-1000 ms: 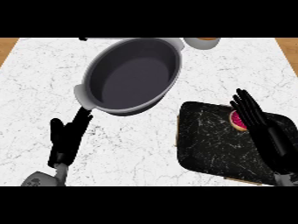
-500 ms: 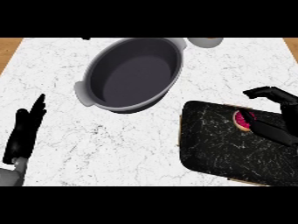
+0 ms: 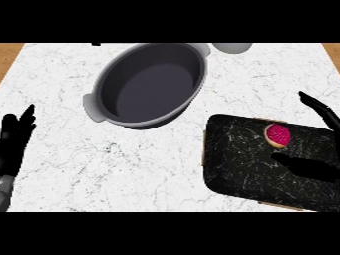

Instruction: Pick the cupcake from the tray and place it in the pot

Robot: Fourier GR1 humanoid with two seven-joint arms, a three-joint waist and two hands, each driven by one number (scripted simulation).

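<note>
Two hands show, neither touching anything. No writing or labels can be read. Cupcake (image 3: 277, 135) lies on the dark tray (image 3: 239, 164), near the middle of its far edge, pink top showing. Pot (image 3: 152, 84) stands well apart, up and left of the tray, with bare marble surface (image 3: 128, 164) between them. Right hand (image 3: 334, 130) is at the right edge, fingers straight and apart, just beside the cupcake; its lower part is cut off. Left hand (image 3: 9, 144) rests near the left edge, fingers straight, together. A grey object (image 3: 231, 47) at the top is cut off
</note>
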